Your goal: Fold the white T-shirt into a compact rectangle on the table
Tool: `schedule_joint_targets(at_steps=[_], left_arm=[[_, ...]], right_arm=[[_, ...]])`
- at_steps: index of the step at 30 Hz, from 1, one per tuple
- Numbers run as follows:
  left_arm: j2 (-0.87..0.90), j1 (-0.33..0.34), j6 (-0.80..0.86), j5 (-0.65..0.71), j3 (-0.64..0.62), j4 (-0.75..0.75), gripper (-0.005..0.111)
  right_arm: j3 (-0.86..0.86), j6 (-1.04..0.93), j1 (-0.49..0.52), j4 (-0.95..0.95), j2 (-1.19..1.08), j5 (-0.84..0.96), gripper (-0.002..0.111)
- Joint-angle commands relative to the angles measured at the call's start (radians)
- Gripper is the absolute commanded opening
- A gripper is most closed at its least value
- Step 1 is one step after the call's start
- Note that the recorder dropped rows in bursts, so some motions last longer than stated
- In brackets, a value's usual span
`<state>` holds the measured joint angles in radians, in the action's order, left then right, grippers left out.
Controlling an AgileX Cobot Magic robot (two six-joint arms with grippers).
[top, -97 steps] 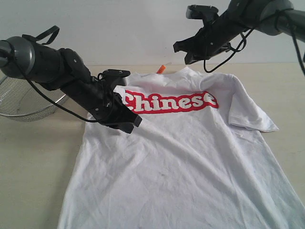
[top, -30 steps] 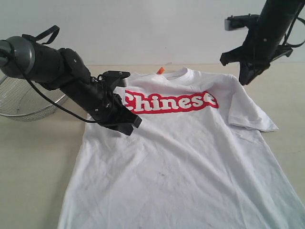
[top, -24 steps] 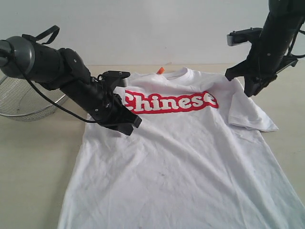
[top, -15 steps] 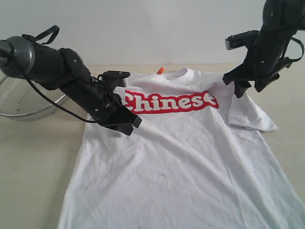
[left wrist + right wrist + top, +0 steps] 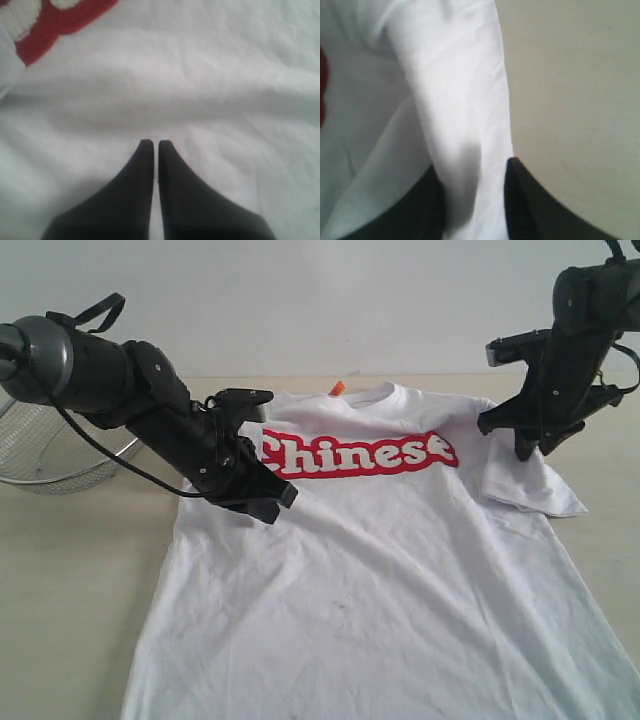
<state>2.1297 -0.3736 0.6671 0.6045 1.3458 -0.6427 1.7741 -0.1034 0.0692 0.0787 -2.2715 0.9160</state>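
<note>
A: Shirt first. Where, which way?
B: The white T-shirt (image 5: 380, 570) lies flat on the desk (image 5: 70, 570), print up. Hem is nearest the camera and collar farthest, so the long axis runs near to far. The hem and both lower corners are cut off by the frame edge.

A: Left arm?
B: It comes in low from the left and slants down over the chest, just below the start of the red lettering (image 5: 355, 453). The left fingers (image 5: 135, 190) are clenched together with nothing between them. The tips are at the cloth, but I can't tell if they touch.

A: Right arm?
B: It drops steeply from the upper right, wrist aimed down at the sleeve (image 5: 535, 485) on that side. The right fingers (image 5: 525, 205) are closing on 1 raised fold of that sleeve near its edge. Cloth fills the gap between them, with bare desk just beside.

A: Anything hidden?
B: The left arm covers the other sleeve and shoulder. The orange neck tag (image 5: 338, 388) at the collar is small, no detail. A wire basket (image 5: 40, 455) at far left is partly behind the arm and cut off by the frame.
</note>
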Motion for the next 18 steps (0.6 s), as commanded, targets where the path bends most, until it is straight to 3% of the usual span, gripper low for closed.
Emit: schedule_joint_targets(at_steps=[1,10,18], left_arm=[[0.000,0.002,-0.008,-0.004,0.007,0.001,0.004],[0.000,0.002,-0.008,-0.009,0.007,0.001,0.004],[0.000,0.002,-0.008,-0.009,0.007,0.001,0.004]], right_arm=[[0.000,-0.012,0.023,-0.016,-0.011,0.029,0.000],[0.000,-0.026,-0.016,-0.018,0.036,-0.016,0.000],[0.005,-0.039,-0.133,0.032,0.126,-0.078,0.000]])
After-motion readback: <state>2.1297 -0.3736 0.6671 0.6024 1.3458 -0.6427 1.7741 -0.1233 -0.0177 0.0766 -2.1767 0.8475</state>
